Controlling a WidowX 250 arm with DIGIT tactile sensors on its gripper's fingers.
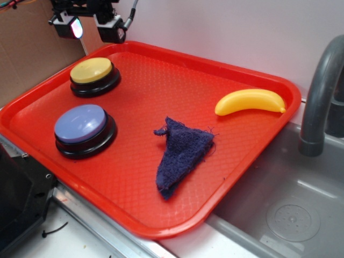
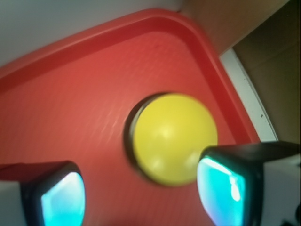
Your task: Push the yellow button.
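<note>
The yellow button has a domed mustard top on a black base and sits at the tray's far left corner. My gripper hangs in the air above and a little behind it, open, with nothing between its fingers. In the wrist view the yellow button lies below, blurred, with one fingertip to its left over bare tray and the other fingertip overlapping its lower right edge. The gripper does not touch the button.
A red tray holds a blue-purple button at the near left, a crumpled dark blue cloth in the middle and a yellow plastic banana at the far right. A grey sink with a faucet lies right of the tray. Cardboard stands behind.
</note>
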